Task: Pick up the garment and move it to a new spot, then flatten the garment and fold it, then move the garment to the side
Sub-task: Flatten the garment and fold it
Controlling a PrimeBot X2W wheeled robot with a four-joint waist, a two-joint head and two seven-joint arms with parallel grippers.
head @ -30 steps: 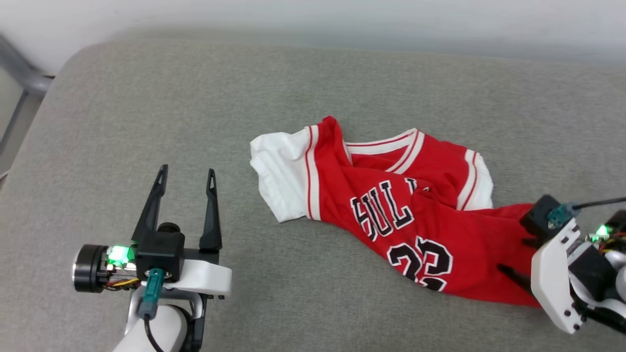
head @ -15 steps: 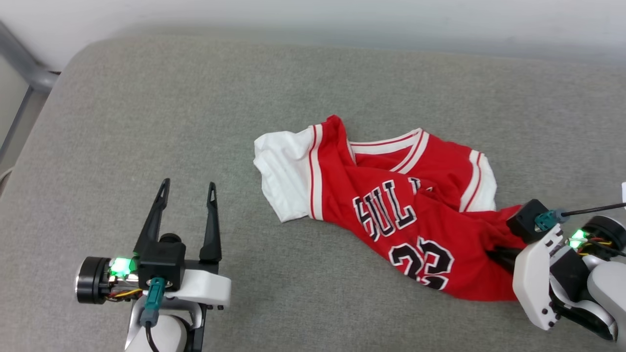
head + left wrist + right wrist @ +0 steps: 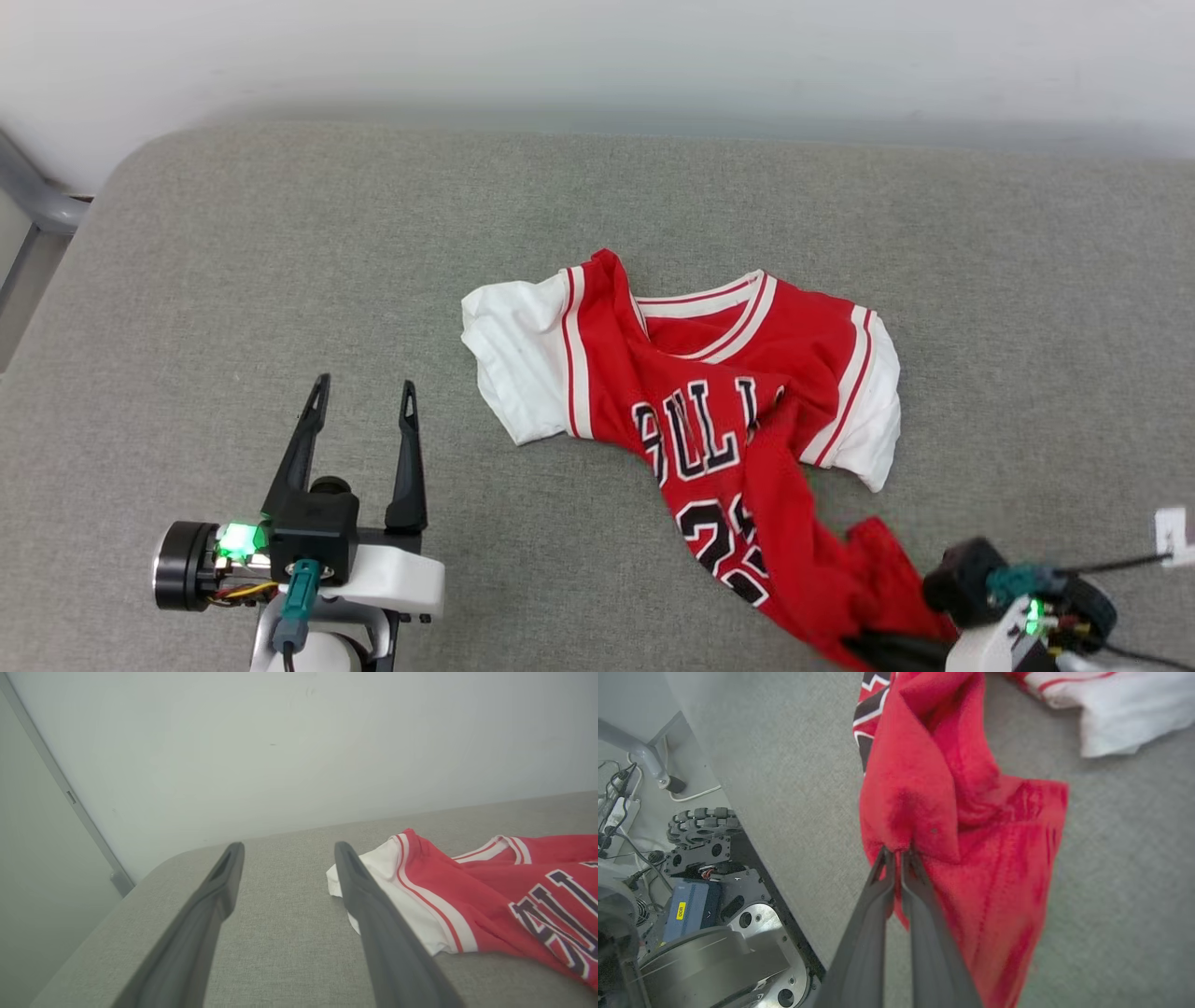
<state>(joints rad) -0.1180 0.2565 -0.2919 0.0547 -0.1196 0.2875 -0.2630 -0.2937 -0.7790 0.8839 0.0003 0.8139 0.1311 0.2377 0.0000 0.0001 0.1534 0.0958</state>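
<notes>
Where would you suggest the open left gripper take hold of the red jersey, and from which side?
Probably the outer edge of the jersey at its left-hand white sleeve, approached from the robot's left: it lies flat, spread and nearest the left gripper. The right gripper is shut on the hem, so gripping this opposite end could stretch the cloth out.

Red garment [image 3: 794, 336] with black, white-outlined lettering [image 3: 695, 439] across its chest: "ULL" reads clearly after a half-hidden first letter. Below it is a number [image 3: 719, 546] starting with 2, the rest creased. A yellow sticker [image 3: 681, 911] on a blue box [image 3: 698, 896] reads "008".
</notes>
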